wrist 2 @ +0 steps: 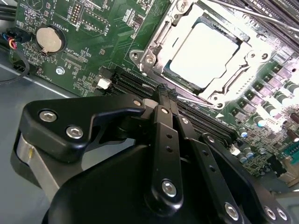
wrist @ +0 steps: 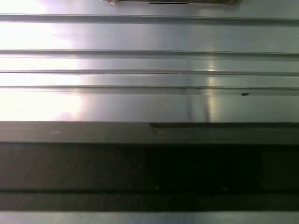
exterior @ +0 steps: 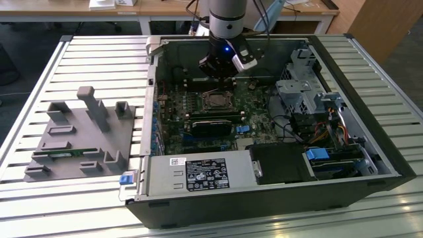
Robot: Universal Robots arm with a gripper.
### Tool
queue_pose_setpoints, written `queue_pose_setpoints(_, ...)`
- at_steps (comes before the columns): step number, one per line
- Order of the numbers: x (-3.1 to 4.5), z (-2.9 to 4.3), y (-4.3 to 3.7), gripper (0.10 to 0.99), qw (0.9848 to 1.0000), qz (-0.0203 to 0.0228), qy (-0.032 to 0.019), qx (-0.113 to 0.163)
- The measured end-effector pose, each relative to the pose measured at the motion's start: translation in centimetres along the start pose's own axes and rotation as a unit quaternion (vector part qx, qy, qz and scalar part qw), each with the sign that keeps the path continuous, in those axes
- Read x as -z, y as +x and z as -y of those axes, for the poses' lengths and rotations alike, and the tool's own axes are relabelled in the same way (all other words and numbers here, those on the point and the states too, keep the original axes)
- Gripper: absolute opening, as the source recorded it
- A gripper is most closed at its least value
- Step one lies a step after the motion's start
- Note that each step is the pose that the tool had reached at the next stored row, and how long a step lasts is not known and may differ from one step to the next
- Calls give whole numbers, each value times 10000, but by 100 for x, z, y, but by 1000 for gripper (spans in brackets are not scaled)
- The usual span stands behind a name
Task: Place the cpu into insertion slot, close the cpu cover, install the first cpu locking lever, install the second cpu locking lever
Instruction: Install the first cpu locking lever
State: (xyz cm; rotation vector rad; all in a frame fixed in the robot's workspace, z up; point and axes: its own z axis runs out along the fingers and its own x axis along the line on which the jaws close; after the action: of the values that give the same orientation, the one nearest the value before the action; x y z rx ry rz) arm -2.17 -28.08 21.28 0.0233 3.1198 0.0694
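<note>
In second wrist view: tool (wrist 2: 164,93) pinched together, empty; cpu (wrist 2: 205,52) seated under cpu cover (wrist 2: 161,35).

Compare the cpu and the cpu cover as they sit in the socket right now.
The cpu is a solid, pale silver square; the cpu cover is a grey metal frame with a large square opening. The cpu lies in the middle, while the cpu cover lies flat around it, framing its edges. Both sit on the green motherboard, just beyond the gripper.

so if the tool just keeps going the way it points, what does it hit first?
Probably the memory slots just ahead of the tool tips, short of the cpu under its cover. Depth is unclear.
</note>
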Motion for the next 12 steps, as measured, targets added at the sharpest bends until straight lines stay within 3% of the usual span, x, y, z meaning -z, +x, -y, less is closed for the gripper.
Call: queue_pose_setpoints(12, -105, 2, -17, 106, 10000, -2, 0, -1)
